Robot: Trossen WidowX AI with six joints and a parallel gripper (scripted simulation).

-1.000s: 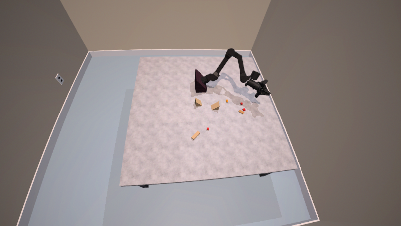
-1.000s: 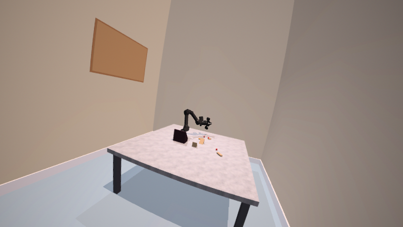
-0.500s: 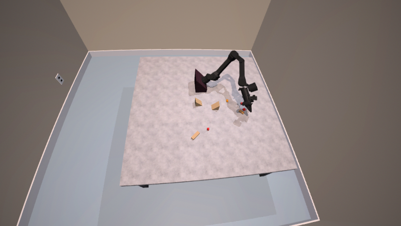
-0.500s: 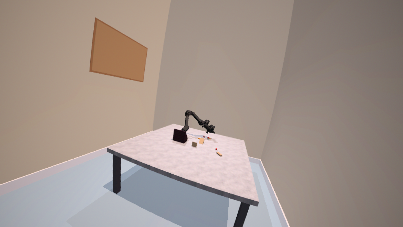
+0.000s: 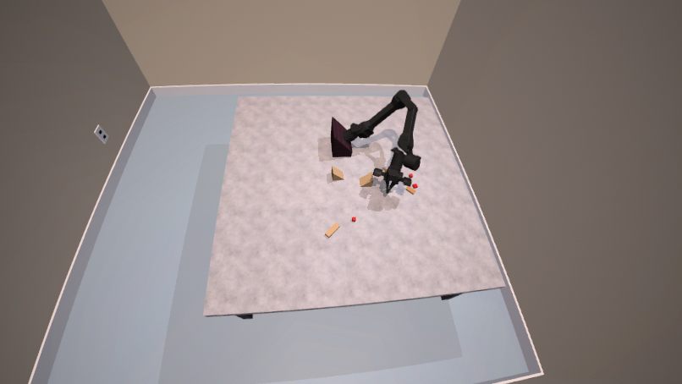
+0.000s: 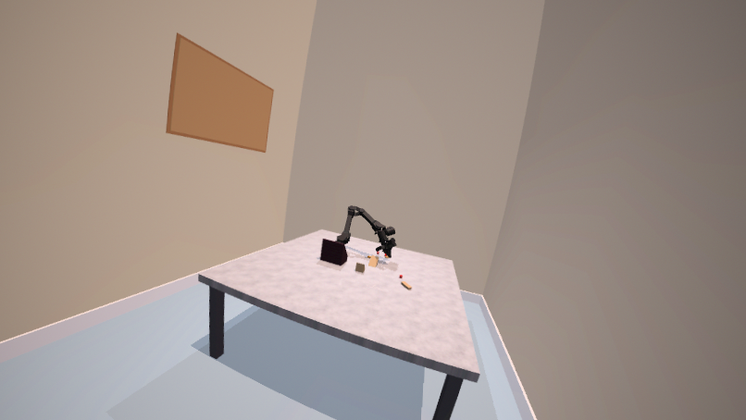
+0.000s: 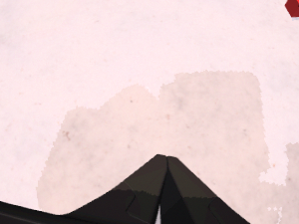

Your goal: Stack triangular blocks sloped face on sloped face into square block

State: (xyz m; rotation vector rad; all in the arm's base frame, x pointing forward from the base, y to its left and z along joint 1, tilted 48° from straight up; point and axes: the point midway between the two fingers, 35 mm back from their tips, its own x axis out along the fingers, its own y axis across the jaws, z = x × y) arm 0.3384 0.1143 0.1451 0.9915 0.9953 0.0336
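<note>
Wooden triangular block (image 5: 366, 179) (image 6: 373, 260) near the closed black hand (image 5: 387, 191) (image 6: 388, 255) (image 7: 167, 157)

The tabletop (image 5: 286, 266) (image 6: 333, 307) (image 7: 75, 49) looked like mottled stone, matt all over! And the two triangular blocks (image 5: 337, 173) (image 5: 365, 180) looked like plain, smooth wood.

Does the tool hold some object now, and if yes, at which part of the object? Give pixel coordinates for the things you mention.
Nothing is held: the tool (image 5: 387, 191) (image 6: 388, 255) (image 7: 164, 164) is shut, its two fingertips meeting with no object between them.
</note>
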